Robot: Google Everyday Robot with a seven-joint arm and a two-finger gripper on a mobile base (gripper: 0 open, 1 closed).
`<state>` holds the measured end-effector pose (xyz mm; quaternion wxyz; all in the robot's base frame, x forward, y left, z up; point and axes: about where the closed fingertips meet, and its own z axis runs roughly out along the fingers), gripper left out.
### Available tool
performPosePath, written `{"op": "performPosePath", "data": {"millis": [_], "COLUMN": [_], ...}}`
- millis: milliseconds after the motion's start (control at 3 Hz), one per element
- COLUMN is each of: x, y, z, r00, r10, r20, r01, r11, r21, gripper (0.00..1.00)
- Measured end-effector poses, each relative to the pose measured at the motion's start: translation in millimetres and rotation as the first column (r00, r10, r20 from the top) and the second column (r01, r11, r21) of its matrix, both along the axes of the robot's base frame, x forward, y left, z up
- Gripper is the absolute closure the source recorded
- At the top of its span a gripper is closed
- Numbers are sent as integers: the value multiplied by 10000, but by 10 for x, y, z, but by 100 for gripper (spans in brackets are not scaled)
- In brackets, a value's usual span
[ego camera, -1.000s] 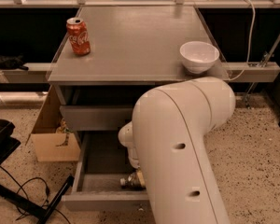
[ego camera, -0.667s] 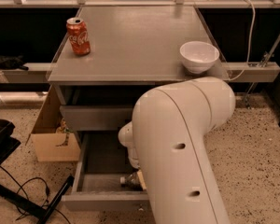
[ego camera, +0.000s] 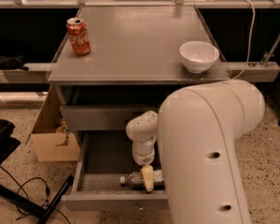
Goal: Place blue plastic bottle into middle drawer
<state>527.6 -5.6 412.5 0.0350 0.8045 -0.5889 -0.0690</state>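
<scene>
Your gripper (ego camera: 147, 183) is down inside the open middle drawer (ego camera: 101, 158), right at the blue plastic bottle (ego camera: 132, 180). The bottle lies on its side on the drawer floor near the front wall. The gripper is open and has let the bottle go. Compared with a second ago, arm and gripper have moved a little, and the bottle sits about where it was. The Coca-Cola can (ego camera: 79, 36) and white bowl (ego camera: 199, 56) are unmoved on the cabinet top (ego camera: 135, 41).
</scene>
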Motion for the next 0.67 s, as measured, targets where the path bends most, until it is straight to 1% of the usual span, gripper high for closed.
{"op": "performPosePath", "data": {"millis": [333, 667], "x": [-112, -475], "y": [-135, -449], "z": [527, 1103], "r00": [9980, 9913], "r10": [30, -427], "r20": [637, 1248], "r01": [-76, 308], "r11": [9973, 9949], "r21": [725, 962], "gripper": [0, 0]}}
